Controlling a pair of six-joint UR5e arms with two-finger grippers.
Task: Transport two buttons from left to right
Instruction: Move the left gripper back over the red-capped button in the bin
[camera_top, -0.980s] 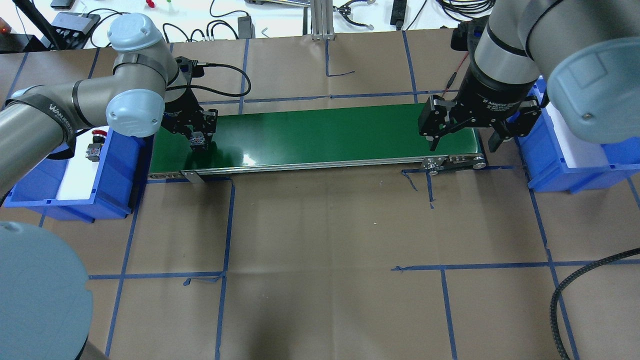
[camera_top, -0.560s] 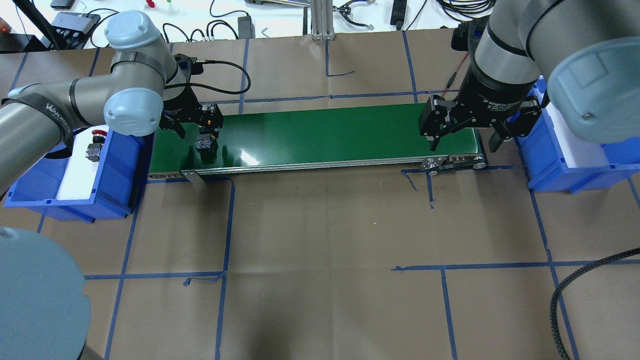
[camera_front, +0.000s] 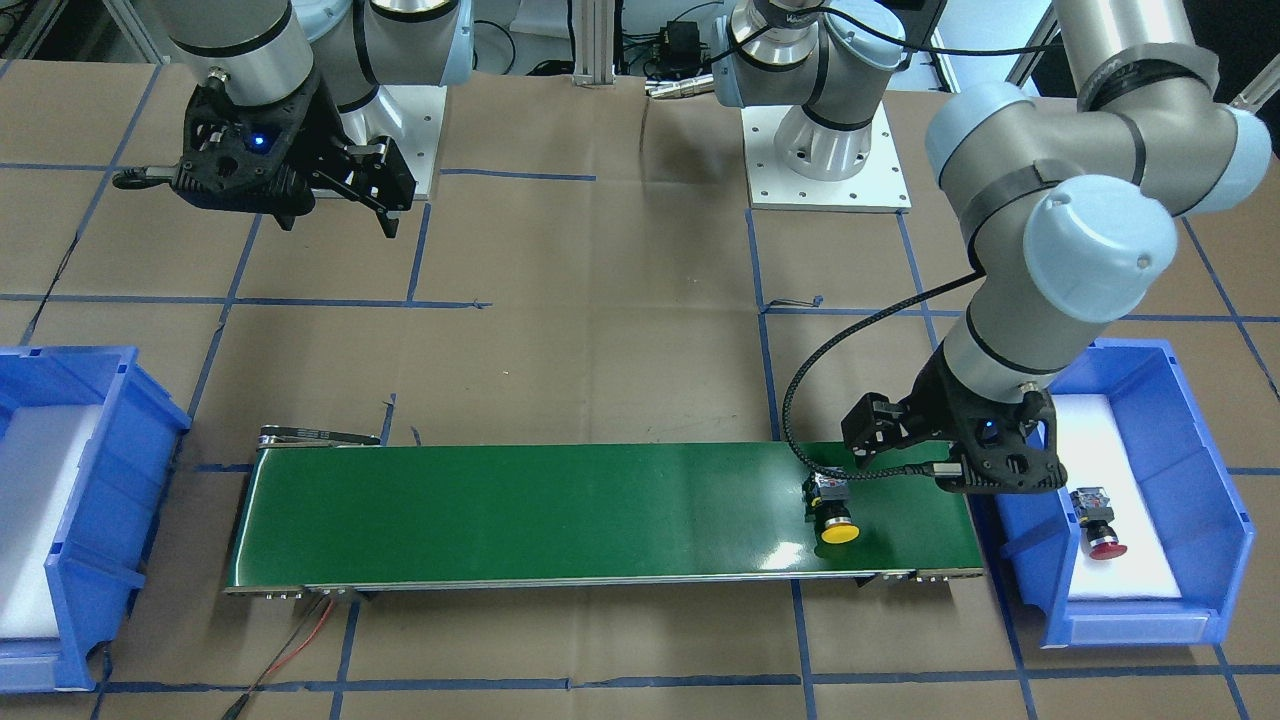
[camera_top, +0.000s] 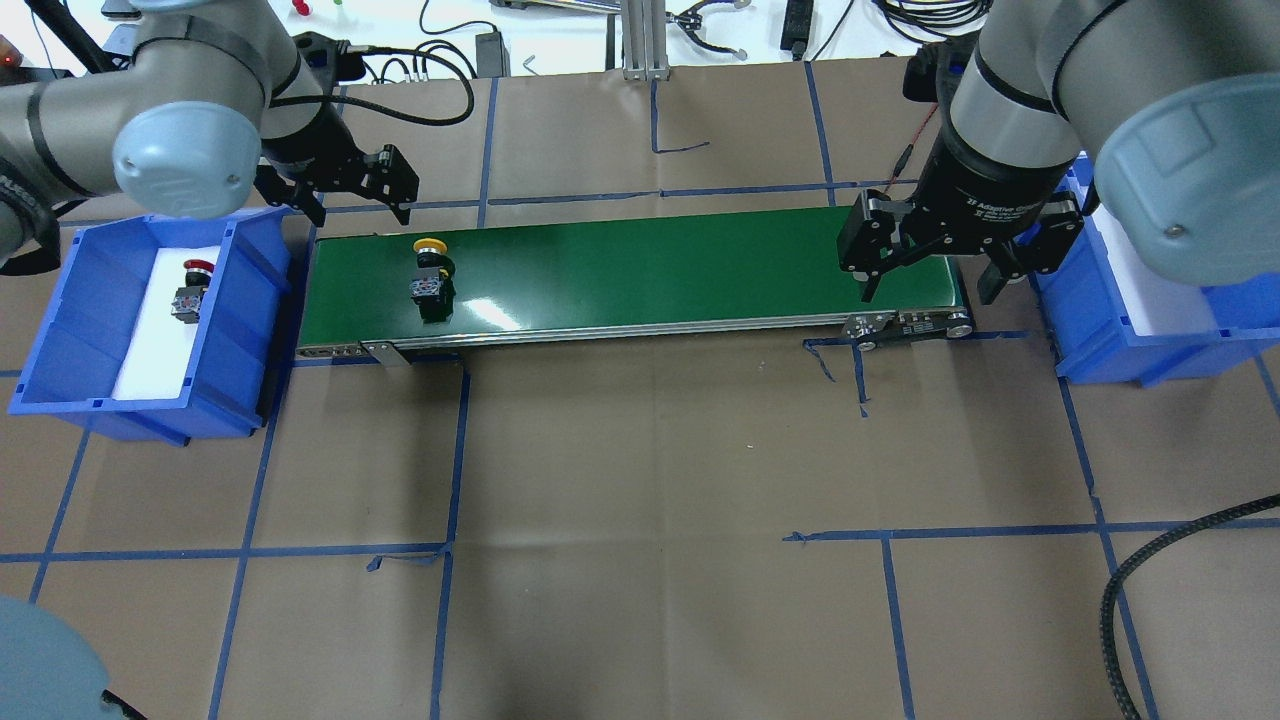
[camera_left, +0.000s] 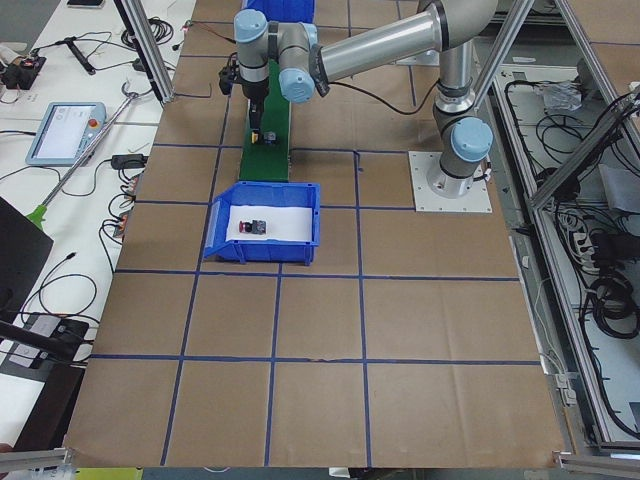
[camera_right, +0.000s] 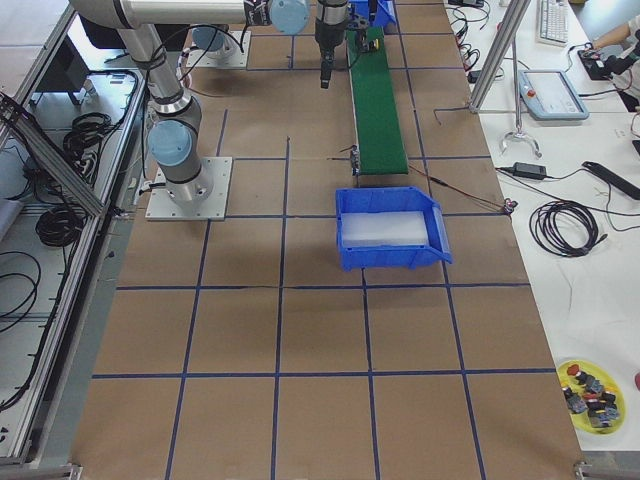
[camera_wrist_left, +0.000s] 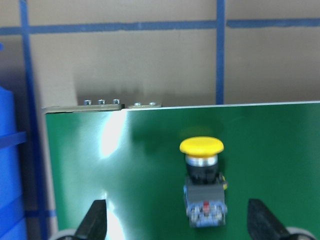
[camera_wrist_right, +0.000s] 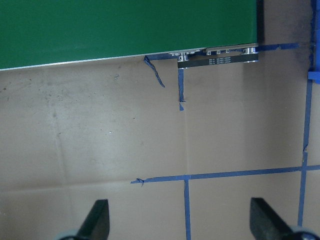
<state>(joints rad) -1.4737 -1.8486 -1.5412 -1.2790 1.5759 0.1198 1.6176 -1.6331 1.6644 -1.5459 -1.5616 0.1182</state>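
The yellow-capped button (camera_top: 430, 270) lies on its side on the green conveyor belt (camera_top: 650, 260), near the belt's left end, cap toward the far edge. It also shows in the front-facing view, where the yellow button (camera_front: 835, 515) lies free. My left gripper (camera_top: 360, 205) hangs open above the belt's far left corner, clear of it; in the wrist view the yellow button (camera_wrist_left: 202, 180) lies below the spread fingertips (camera_wrist_left: 95, 220). The red button (camera_top: 190, 290) rests in the left blue bin (camera_top: 240, 340). My right gripper (camera_top: 928, 285) stands open and empty over the table on the near side of the belt.
A second blue bin (camera_top: 1100, 340) with a white liner sits just past the belt's right end, holding nothing I can see. Brown paper with blue tape lines covers the table (camera_top: 650, 450). Cables and tools lie along the far edge.
My left gripper let go of the yellow button on the belt, opened, and rose back toward the far left. The button now lies free, slightly further right. The right arm has stayed still.
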